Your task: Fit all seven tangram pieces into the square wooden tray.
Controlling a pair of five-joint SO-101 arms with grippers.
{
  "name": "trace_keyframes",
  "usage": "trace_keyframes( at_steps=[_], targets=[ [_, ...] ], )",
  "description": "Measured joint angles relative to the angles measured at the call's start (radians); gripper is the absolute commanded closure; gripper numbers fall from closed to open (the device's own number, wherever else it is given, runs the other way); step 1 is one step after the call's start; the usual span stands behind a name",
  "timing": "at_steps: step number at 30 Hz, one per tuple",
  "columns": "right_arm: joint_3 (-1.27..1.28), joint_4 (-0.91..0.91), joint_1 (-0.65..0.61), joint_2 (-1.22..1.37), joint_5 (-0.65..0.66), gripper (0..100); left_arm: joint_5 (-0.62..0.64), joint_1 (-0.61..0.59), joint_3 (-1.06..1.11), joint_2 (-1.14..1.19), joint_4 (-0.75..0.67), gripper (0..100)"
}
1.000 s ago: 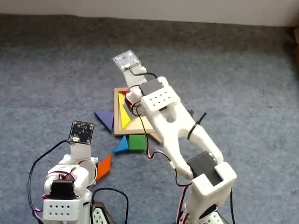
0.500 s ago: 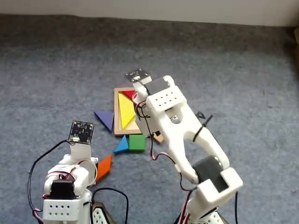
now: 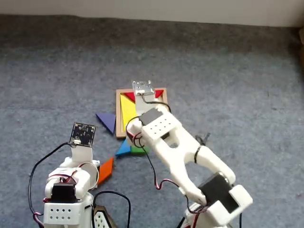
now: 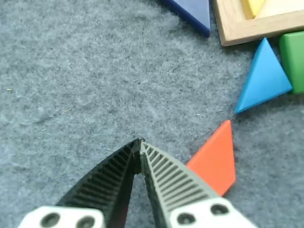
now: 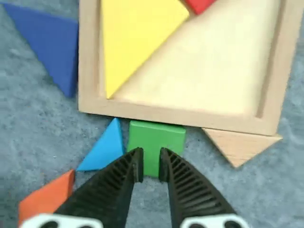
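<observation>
The square wooden tray holds a yellow triangle and a red piece; most of its floor is bare. Just outside its near edge lie a green square, a light blue triangle and a wood-coloured triangle. A dark blue triangle lies beside the tray. My right gripper hovers over the green square, open by a narrow gap. My left gripper is shut and empty on the carpet, beside an orange piece.
Everything rests on grey carpet. In the high view the right arm stretches over the tray's near corner and hides part of the green square. The left arm sits near the front edge, close to the orange piece.
The right arm drew back from the tray's far side to its near edge, and its gripper now points down over the green square. The left arm has not moved.
</observation>
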Motion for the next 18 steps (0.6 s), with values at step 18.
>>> trace_keyframes(
  at_steps=[18],
  targets=[
    [-0.101,-0.012,-0.054,0.181,-0.104,78.5,0.0,0.0,0.0,0.0,0.0,99]
  ],
)
